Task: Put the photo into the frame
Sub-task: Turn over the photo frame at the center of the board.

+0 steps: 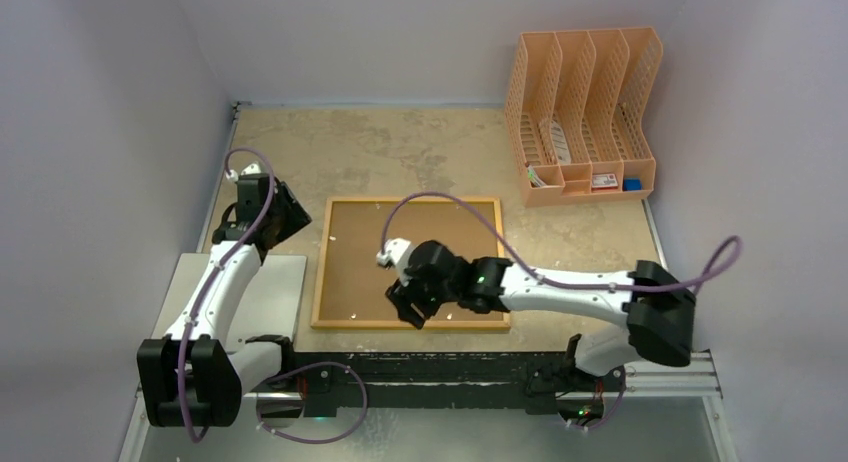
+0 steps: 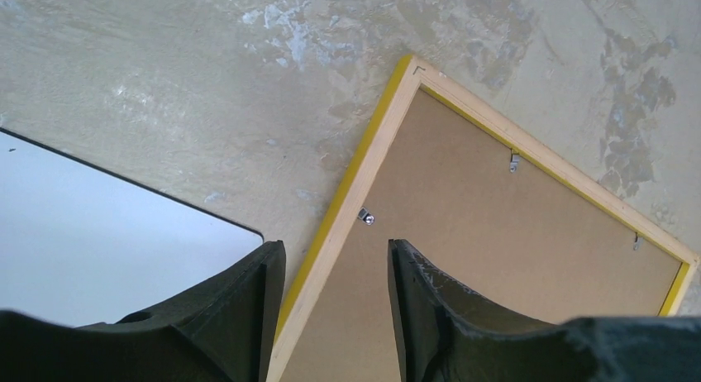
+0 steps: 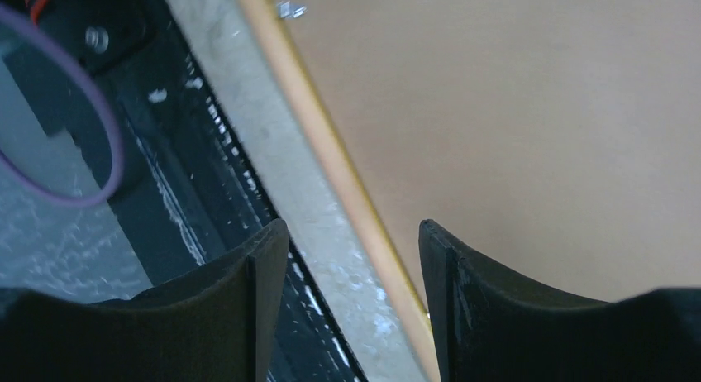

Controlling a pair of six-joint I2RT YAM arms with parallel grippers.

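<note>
The frame [image 1: 416, 203] lies face down in the middle of the table, its wood-coloured back up, with the brown backing board [image 1: 360, 262] set in it. The photo is not in view. My left gripper [image 1: 287, 218] is open and empty just off the frame's far left corner. In the left wrist view its jaws [image 2: 335, 258] straddle the left rail [image 2: 364, 159], whose yellow edge shows. My right gripper [image 1: 406, 308] is open and empty over the frame's near edge. In the right wrist view [image 3: 354, 233] the near rail [image 3: 322, 142] runs between its fingers.
A blank grey-white panel [image 1: 275, 292] lies left of the frame, under the left arm, and shows in the left wrist view [image 2: 99, 233]. A peach file rack [image 1: 585, 112] stands at the back right. Small metal clips [image 2: 364, 217] hold the board. A black rail [image 1: 450, 367] runs along the near edge.
</note>
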